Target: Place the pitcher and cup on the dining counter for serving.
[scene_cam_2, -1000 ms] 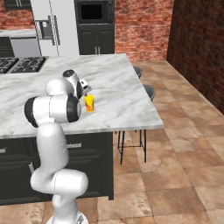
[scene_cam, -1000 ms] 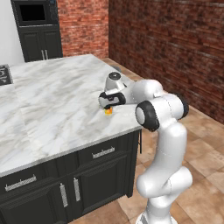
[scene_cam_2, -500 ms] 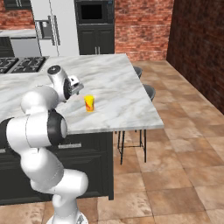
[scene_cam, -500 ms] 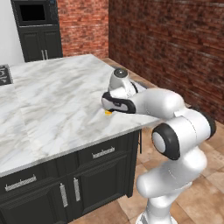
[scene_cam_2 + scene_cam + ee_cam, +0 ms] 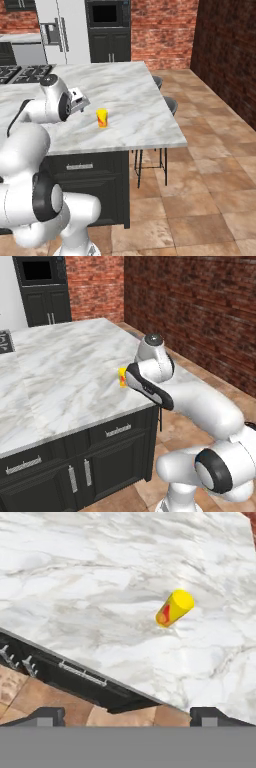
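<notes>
Hand view shows 1 cup (image 5: 173, 608) on 1 dining counter (image 5: 90, 587); end effector (image 5: 127, 714) spread wide, empty.

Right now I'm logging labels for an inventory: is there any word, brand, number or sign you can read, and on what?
None: no readable text anywhere.
Cup: red swirl marks, no letters.
Counter: grey veining, no writing.
Oven: dark front, no legible brand or digits.
Cooktop: no markings can be made out.
</notes>
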Motion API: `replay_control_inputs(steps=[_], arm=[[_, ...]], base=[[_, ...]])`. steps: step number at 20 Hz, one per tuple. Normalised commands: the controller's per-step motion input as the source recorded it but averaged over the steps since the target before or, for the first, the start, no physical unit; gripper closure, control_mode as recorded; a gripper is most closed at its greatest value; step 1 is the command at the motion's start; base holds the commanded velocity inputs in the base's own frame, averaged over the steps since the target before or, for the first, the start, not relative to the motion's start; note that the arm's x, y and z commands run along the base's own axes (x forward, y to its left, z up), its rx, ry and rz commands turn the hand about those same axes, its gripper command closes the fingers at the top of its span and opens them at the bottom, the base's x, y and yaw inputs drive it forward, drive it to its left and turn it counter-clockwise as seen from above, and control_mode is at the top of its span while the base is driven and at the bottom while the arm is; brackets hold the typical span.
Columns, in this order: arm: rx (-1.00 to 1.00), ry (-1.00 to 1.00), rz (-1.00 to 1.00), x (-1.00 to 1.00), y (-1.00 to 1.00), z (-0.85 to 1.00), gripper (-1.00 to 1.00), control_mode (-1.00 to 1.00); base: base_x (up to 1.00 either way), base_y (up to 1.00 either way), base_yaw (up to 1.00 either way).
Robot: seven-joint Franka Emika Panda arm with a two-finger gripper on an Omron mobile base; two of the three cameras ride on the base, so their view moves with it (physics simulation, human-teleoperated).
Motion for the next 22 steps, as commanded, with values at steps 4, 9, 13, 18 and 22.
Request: replay_control_inputs(steps=[4,9,13,18,22], arm=[[0.07,0.0,0.0,-1.0,-0.35,0.0,-1.0,-1.0],[0.02,-0.03,0.0,-0.98,-0.07,0.0,-1.0,-1.0],[0.0,0.0,0.0,0.0,0.0,0.0,-1.0,1.0],[0.0,0.0,0.0,0.0,0.0,0.0,-1.0,1.0],[0.0,0.0,0.0,0.0,0.0,0.0,-1.0,1.0]], base=[[0.0,0.0,0.0],[0.0,0.0,0.0],[-1.0,0.12,0.25],[-0.69,0.65,0.6],[-0.1,0.85,0.81]])
